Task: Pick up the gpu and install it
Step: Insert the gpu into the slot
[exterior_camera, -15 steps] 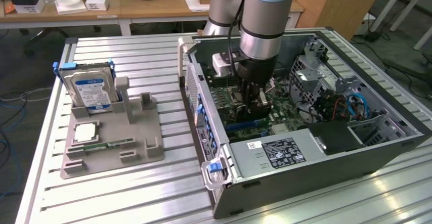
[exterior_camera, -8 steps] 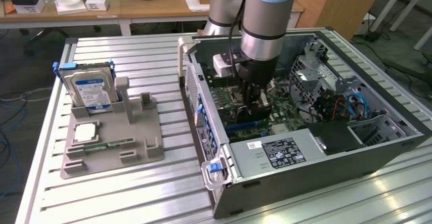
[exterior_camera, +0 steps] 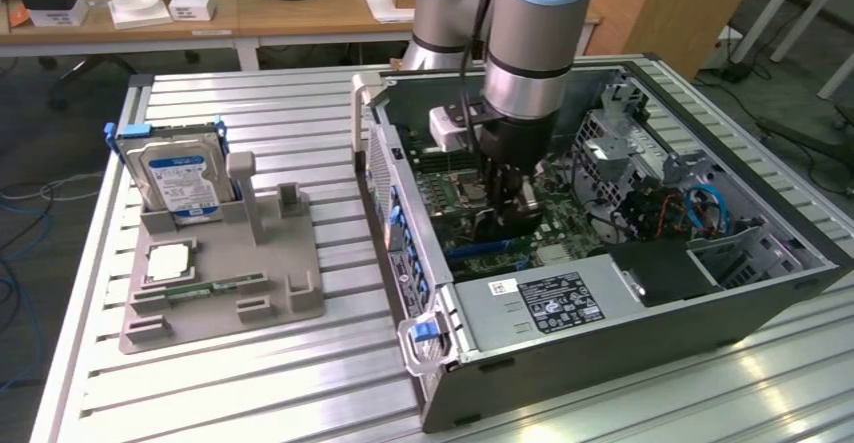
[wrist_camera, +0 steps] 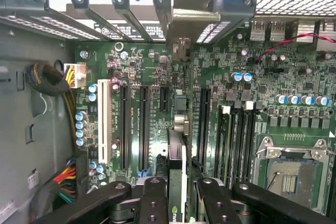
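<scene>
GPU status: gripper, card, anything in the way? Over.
Gripper shut on the gpu. Card held edge-on over the motherboard slots inside the case; seating unclear. Nothing seen between card and slots.

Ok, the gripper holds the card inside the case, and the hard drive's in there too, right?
No: the exterior view shows the hard drive standing in the grey holder outside the case. The gripper does hold the card inside it.
</scene>
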Controlling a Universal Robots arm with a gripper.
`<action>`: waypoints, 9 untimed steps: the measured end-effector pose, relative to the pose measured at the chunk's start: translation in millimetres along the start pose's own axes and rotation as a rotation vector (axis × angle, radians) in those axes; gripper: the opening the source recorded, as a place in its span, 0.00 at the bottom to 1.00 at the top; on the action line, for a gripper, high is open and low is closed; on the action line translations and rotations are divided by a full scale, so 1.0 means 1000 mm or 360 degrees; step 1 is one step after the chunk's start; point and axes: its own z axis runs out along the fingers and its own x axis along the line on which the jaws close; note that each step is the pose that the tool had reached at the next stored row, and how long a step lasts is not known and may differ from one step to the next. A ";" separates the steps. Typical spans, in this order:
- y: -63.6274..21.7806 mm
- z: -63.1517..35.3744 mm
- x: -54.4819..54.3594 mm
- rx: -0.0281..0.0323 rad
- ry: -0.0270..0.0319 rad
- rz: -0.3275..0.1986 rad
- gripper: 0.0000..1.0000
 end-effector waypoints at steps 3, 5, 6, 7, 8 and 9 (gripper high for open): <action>-0.0007 0.0000 0.000 -0.00002 0.00001 0.0001 0.26; -0.0007 0.0000 0.000 -0.00006 0.00007 0.0011 0.26; -0.0008 0.0000 0.000 -0.00010 0.00012 0.0020 0.26; -0.0008 0.0000 0.000 -0.00015 0.00018 0.0029 0.26; -0.0008 0.0000 0.000 -0.00019 0.00025 0.0039 0.26; -0.0007 0.0000 0.000 -0.00022 0.00029 0.0044 0.26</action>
